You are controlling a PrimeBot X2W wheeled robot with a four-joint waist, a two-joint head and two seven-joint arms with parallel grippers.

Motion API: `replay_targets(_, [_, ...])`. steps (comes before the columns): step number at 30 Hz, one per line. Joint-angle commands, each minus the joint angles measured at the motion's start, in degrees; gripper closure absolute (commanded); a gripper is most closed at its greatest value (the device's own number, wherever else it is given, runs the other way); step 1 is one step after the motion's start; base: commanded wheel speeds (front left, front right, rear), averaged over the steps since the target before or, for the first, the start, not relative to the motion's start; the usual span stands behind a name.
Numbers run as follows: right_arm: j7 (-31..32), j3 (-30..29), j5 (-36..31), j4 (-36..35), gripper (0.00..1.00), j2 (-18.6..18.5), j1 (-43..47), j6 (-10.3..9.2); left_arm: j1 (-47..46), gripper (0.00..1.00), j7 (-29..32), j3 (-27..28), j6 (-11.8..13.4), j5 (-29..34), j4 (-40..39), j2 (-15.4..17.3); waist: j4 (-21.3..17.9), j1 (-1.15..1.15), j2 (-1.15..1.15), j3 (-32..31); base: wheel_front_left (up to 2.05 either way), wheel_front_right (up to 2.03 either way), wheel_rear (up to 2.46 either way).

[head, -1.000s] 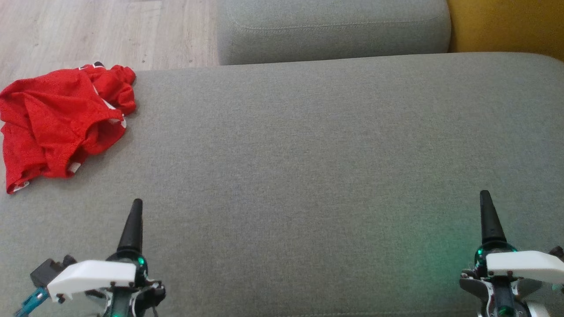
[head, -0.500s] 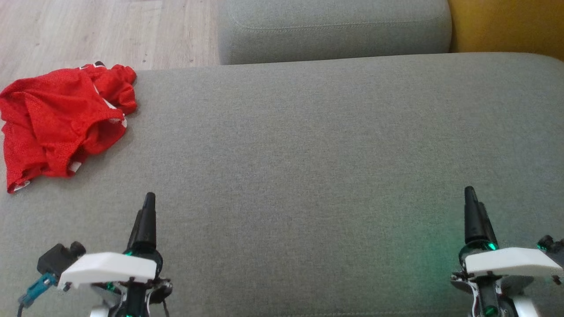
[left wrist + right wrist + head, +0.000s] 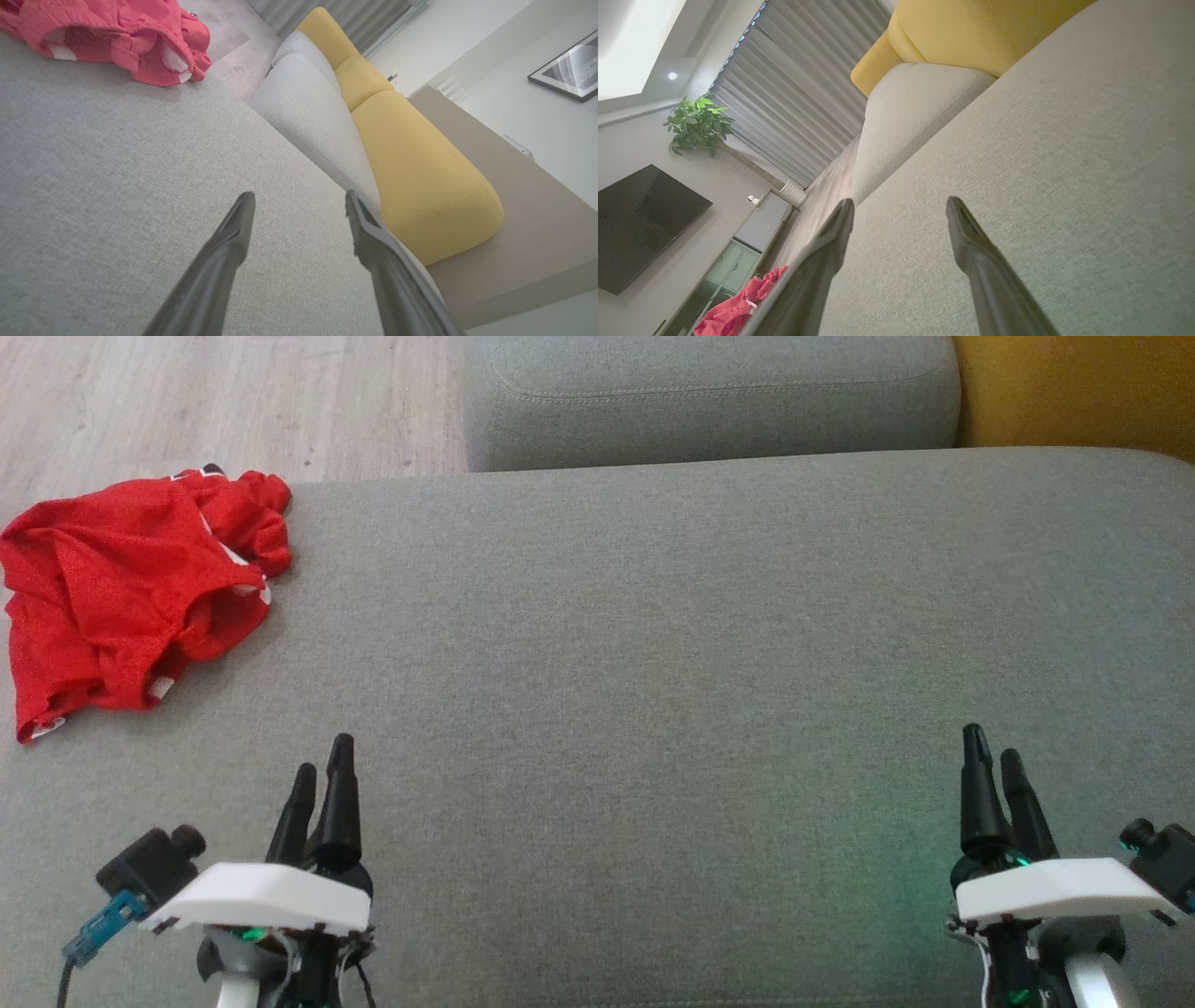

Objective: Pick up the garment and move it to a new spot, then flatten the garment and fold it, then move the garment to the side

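The garment (image 3: pixel 131 588) is a crumpled red piece with white trim, lying at the far left corner of the grey sofa seat (image 3: pixel 653 644); it also appears as the garment (image 3: pixel 107 32) in the left wrist view and the garment (image 3: pixel 733 310) in the right wrist view. My left gripper (image 3: pixel 322 770) hovers low at the near left, open and empty, well short of the cloth. My right gripper (image 3: pixel 991 754) hovers at the near right, open and empty. The wrist views show the left gripper (image 3: pixel 299 203) and right gripper (image 3: pixel 900 207) with fingers spread over bare fabric.
A grey cushion (image 3: pixel 709 401) lies beyond the seat, with a yellow cushion (image 3: pixel 1074 387) at the far right. Wooden floor (image 3: pixel 224 401) lies past the seat's far left edge. A wide stretch of seat separates the grippers.
Both wrists have rolled, so each gripper's second finger now shows. The left gripper has shifted right and the right gripper left, both slightly forward. The garment lies as before.
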Motion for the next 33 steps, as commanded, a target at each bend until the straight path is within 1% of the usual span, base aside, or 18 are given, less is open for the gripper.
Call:
replay_targets(1, [-0.75,1.08,-1.94,-2.55,0.00,-0.38,-1.93,0.24,-1.75,0.00,-0.88,0.40,0.26,1.90,-2.43,0.70,0.02,0.00,0.00,0.01,0.00,0.00,0.00])
replay_targets(16, [-3.28,2.96,-12.88,-2.96,0.00,-0.44,-2.16,0.29,-1.56,0.00,-3.39,-1.48,1.18,13.64,-2.50,0.80,0.17,0.00,0.00,0.02,0.00,0.00,0.00])
replay_targets(33, [-5.97,4.03,-25.02,-3.45,0.00,-0.50,-2.54,0.35,-1.38,0.00,-6.07,-2.77,2.51,24.73,-2.98,0.91,0.30,-0.01,0.00,0.09,0.00,0.00,0.00])
